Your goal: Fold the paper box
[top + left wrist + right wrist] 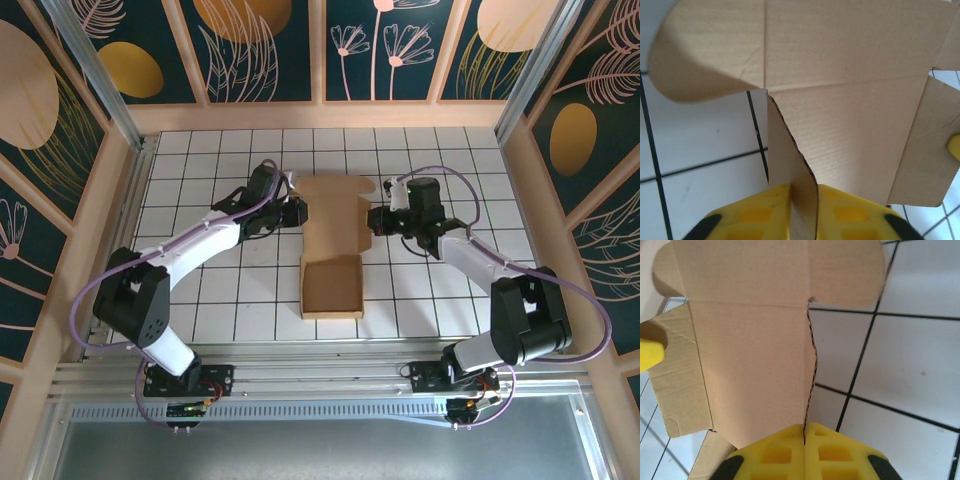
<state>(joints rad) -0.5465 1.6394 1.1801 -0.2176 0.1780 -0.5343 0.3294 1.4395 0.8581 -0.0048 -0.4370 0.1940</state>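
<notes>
Tiles [200, 250] ring the paper box [332, 285], pinched by left pincer [804, 195] and right pincer [804, 430].

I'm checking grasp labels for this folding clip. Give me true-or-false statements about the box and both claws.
1. The left claw and right claw are each shut on a side flap of the paper box. True.
2. The lid is folded shut. False: it lies open.
3. The box rests on a white gridded table. True.
4. The left claw pinches the box's right flap. False: it holds the left one.
</notes>
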